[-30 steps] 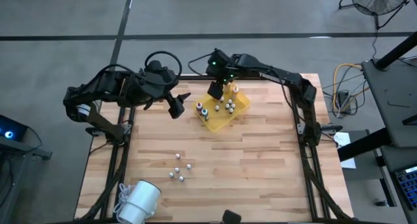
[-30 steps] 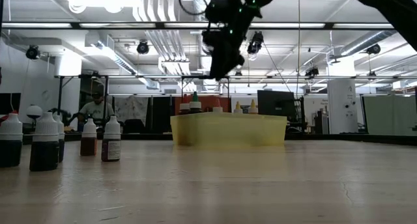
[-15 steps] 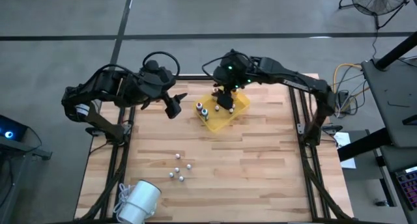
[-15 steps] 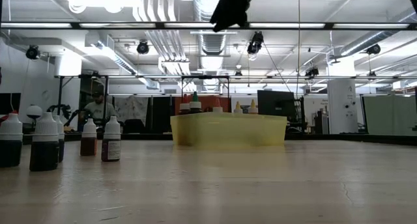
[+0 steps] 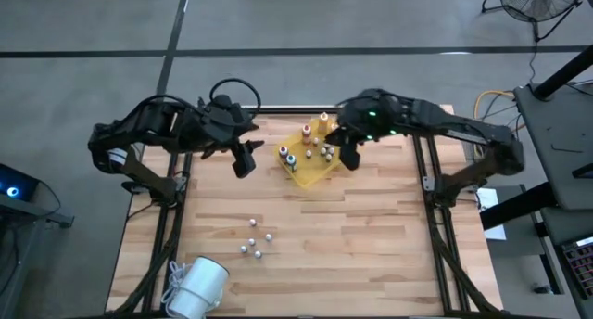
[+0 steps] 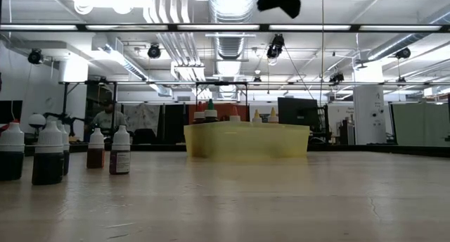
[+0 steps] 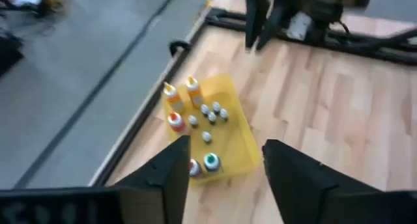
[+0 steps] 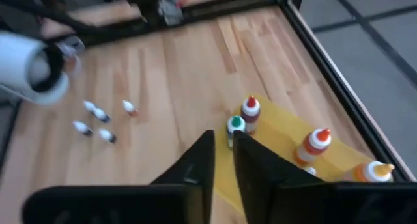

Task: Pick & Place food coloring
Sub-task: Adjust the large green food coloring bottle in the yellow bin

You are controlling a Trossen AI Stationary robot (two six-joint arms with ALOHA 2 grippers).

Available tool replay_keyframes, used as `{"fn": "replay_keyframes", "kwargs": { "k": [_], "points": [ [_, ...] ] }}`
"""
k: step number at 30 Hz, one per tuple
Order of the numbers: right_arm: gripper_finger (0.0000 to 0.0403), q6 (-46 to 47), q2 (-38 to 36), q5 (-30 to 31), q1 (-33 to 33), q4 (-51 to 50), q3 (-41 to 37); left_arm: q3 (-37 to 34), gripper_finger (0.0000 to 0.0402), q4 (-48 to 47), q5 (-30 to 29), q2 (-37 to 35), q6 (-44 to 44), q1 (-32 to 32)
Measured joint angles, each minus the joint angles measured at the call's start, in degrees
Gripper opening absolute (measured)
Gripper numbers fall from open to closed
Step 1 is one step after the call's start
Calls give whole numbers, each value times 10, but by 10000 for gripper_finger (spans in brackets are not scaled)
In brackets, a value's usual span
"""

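Note:
The food coloring bottles stand upright in the yellow tray (image 5: pixel 321 173) at the table's far middle. Their caps are pointed: red (image 8: pixel 251 109), green (image 8: pixel 236 126), orange (image 8: pixel 316 142) and yellow (image 8: pixel 375 172). My right gripper (image 5: pixel 350 156) hangs high just right of the tray. In the right wrist view my right gripper (image 8: pixel 223 149) shows only a narrow slit between its fingers, and nothing is in it. My left gripper (image 5: pixel 243 160) hovers left of the tray. The left wrist view shows my left gripper (image 7: pixel 225 165) open and empty, looking at the tray (image 7: pixel 242 152).
Several small white-topped bottles (image 5: pixel 255 240) stand on the wood toward the near left, and they also show in the low view (image 6: pixel 49 154). Small white tops (image 5: pixel 321 152) sit among the coloured bottles in the tray. A white roll (image 5: pixel 196 287) lies at the near left corner.
My right gripper has risen from just above the tray's far left part. It has swung toward the table's right edge, so it now hangs beside the tray. The orange bottles it was covering are now in view. The bottles and the tray have stayed put.

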Motion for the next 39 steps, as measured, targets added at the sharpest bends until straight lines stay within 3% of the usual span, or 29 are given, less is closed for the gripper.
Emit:
{"fn": "replay_keyframes", "kwargs": {
  "k": [3, 9, 21, 27, 39],
  "points": [
    [16, 31, -52, 0, 8, 39, -48, -7, 136, -5, 11, 0, -4, -2],
    [9, 69, -108, 1, 15, 83, -101, -13, 91, -10, 12, 0, -4, -2],
    [9, 58, -86, 0, 27, 84, -108, -18, 52, -10, 12, 0, -10, -3],
    [9, 56, -82, 0, 27, 86, -111, -18, 6, -9, 12, 0, -10, -5],
    [9, 75, -82, 0, 27, 95, -165, -18, 0, -9, 7, -4, -8, -6]
  ]
}}
